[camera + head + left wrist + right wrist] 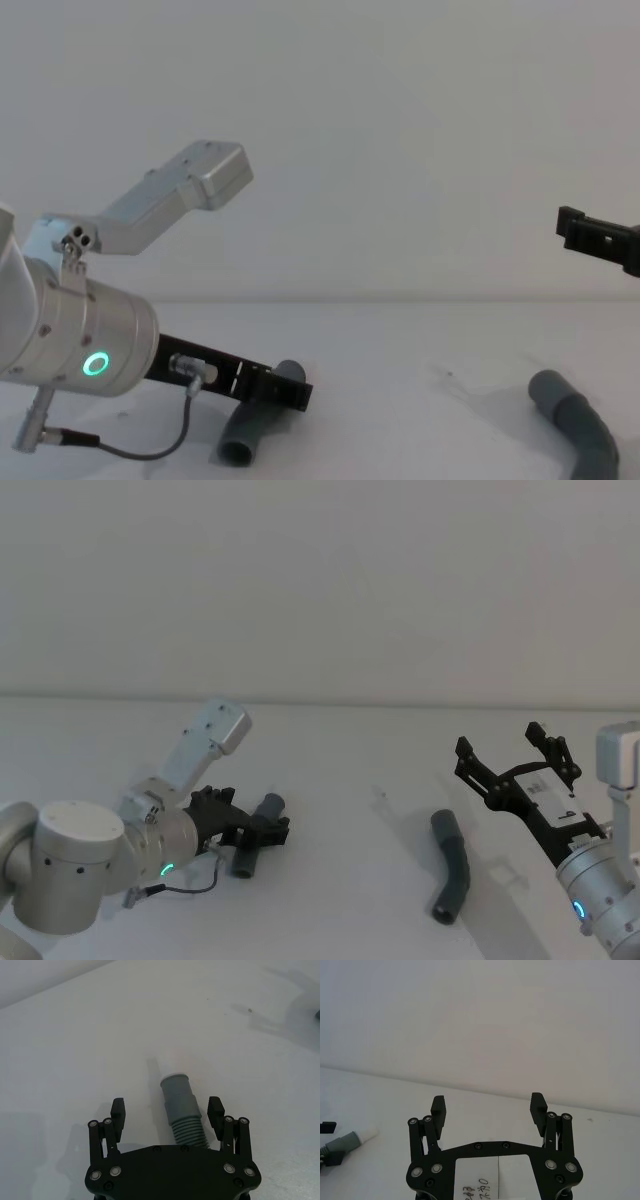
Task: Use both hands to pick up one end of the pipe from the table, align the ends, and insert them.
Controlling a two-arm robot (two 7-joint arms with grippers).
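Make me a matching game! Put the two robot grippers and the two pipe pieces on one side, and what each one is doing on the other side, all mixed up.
Things
1. left gripper
2. right gripper
3. pipe piece with the whitish tip
4. pipe piece on the robot's right

States
A. lies alone on the table
B. open, raised, holding nothing
C. sits between an open gripper's jaws
D. open, low, straddling a pipe piece

Pairs: 1-D, 2-B, 3-C, 4-A
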